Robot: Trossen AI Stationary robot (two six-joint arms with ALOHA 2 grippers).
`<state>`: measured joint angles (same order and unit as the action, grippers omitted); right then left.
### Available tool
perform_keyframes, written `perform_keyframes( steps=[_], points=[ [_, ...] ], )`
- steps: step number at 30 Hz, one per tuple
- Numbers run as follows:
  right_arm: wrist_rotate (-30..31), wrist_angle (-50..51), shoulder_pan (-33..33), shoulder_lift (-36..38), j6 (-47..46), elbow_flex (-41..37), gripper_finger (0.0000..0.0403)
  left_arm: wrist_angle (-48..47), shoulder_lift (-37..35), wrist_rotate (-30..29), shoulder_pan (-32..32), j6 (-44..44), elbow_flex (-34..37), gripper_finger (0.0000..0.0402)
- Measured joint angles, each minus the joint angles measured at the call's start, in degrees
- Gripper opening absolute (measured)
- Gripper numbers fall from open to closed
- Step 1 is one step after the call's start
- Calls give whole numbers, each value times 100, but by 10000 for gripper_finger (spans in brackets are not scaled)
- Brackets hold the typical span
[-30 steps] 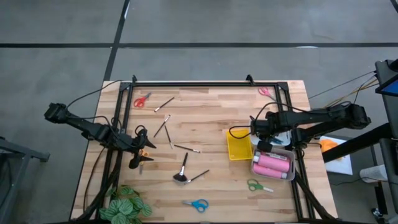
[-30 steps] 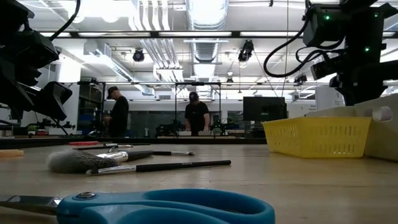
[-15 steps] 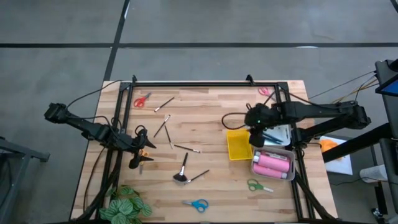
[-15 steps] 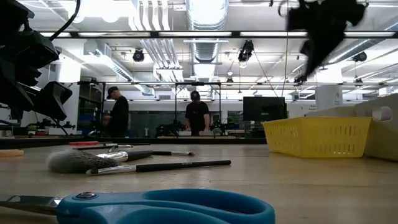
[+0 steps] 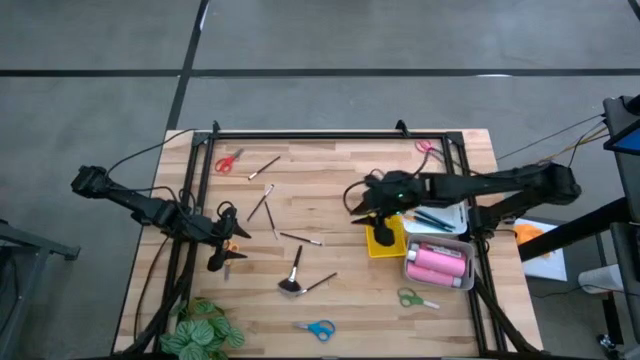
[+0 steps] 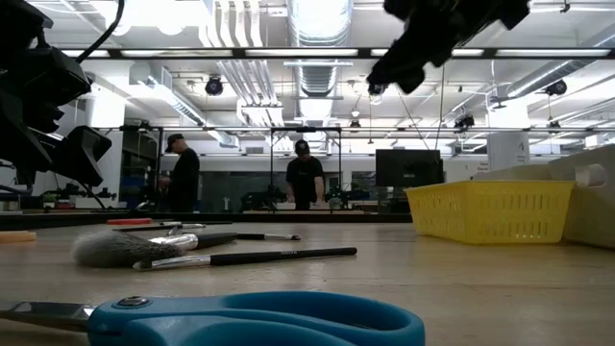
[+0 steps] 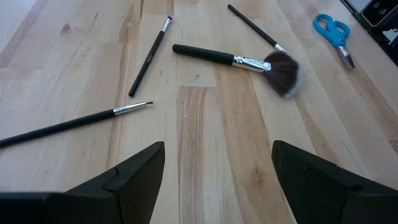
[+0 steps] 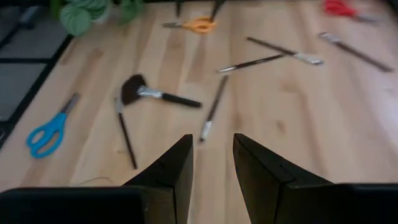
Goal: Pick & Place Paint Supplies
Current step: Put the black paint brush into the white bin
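Right gripper point(image 5: 358, 200), fingers narrowly parted and seemingly empty, hovers mid-frame beside the yellow tray point(image 5: 383, 243); left gripper point(image 5: 224, 258), spread wide, waits lower left.

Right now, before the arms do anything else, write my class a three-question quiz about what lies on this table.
1. True or false: the pink bottles lie in the yellow tray.
2. Which lies nearest the plant? A. red scissors B. blue scissors C. green scissors
3. Fill in: the right gripper hangs above the bare wood, empty, near the ____ tray.

Key
1. False; they lie in the grey bin beside it.
2. B
3. yellow
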<state>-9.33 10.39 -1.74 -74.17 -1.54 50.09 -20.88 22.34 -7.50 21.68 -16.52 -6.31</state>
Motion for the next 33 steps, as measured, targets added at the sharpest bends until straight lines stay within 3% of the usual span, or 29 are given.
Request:
perform_keyframes(
  steps=[7, 14, 18, 26, 33],
  points=[
    [-706, -548, 0, -1078, 109, 237, 113, 0, 0, -1, 0, 0, 0, 300],
    [-793, -514, 69, -2039, 1279, 591, 113, 0, 1, -1, 0, 1, 0, 300],
    [-1103, -531, 316, -2534, 966, 847, 113, 0, -1, -1, 0, 1, 0, 300],
    [-272, -513, 976, -3318, 442, 1538, 113, 0, -1, -1, 0, 1, 0, 300],
    [-257, -497, 1124, -3799, -268, 1804, 113, 3, 1, -1, -1, 1, 0, 300]
  ],
)
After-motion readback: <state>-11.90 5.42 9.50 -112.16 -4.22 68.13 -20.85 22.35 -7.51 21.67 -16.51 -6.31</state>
